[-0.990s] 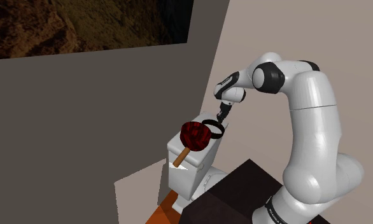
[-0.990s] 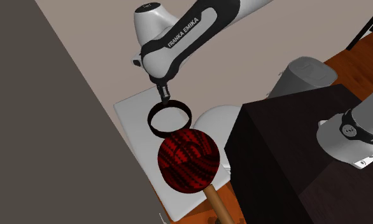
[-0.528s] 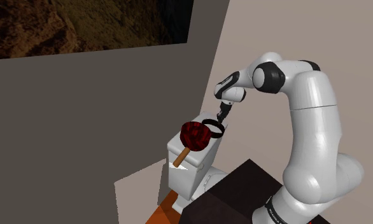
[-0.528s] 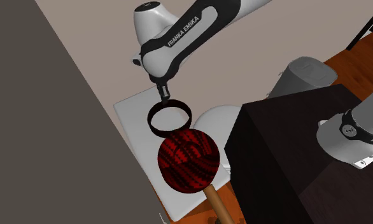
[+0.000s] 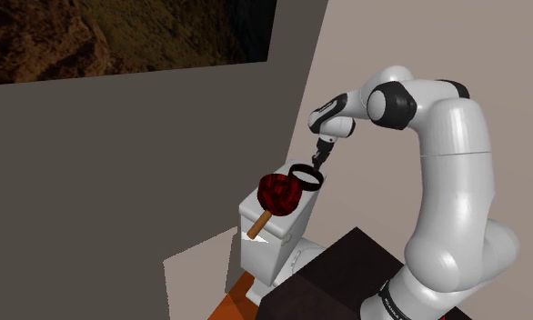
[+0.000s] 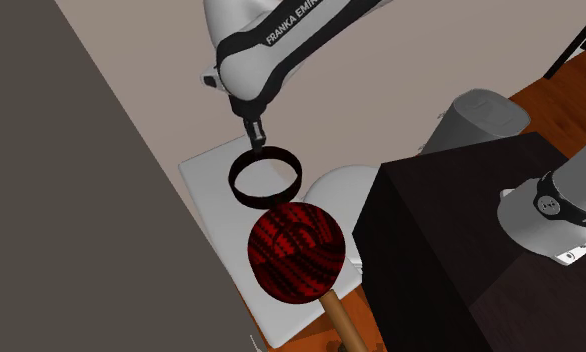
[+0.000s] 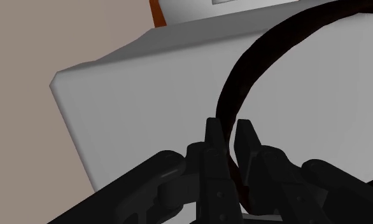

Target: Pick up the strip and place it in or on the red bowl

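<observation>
arm (image 5: pixel 448 173) arched high; hand (image 6: pixel 257 134) pointing down; fingers (image 7: pixel 212 137) pinching strip (image 6: pixel 266 199)

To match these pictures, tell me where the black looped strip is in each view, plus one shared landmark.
Shoulder view: strip just right of centre, beside the red bowl.
Second exterior view: strip upper middle, above the red bowl.
Wrist view: strip, a dark arc rising from the gripper.
Shared landmark: the white block below it.

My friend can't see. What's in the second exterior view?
A white robot arm reaches down from the top, its black jaws shut on the rim of a black ring-shaped strip above a white flat top. Below it in the picture sits a red-and-black round bowl on a brown stick, beside a dark box.
</observation>
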Available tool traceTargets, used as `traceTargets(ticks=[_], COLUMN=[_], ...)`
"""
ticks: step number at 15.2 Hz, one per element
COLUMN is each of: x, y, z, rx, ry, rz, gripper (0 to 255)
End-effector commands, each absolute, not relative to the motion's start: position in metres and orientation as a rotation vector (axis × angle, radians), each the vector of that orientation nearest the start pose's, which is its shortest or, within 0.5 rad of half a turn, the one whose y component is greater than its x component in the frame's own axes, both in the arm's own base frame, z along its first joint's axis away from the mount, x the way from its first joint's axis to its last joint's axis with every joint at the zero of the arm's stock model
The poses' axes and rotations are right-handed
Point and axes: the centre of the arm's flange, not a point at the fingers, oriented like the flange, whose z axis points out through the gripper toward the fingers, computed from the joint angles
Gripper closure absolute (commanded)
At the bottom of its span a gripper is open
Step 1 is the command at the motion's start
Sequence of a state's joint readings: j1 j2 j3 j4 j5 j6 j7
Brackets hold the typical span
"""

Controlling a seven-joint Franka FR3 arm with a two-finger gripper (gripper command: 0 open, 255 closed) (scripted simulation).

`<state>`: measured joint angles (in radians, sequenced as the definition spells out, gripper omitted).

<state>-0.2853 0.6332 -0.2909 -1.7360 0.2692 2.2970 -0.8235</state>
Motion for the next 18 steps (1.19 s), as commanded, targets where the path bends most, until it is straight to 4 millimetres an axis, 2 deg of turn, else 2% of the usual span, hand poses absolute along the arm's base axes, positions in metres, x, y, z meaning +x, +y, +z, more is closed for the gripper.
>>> traceTargets(ticks=[1,18], x=[0.569,0.569], y=[-0.344,-0.344], z=[0.234,0.323], rx=[-3.094,-3.094], ry=[-0.177,-0.177], rz=[0.018,0.018], gripper=[255,255])
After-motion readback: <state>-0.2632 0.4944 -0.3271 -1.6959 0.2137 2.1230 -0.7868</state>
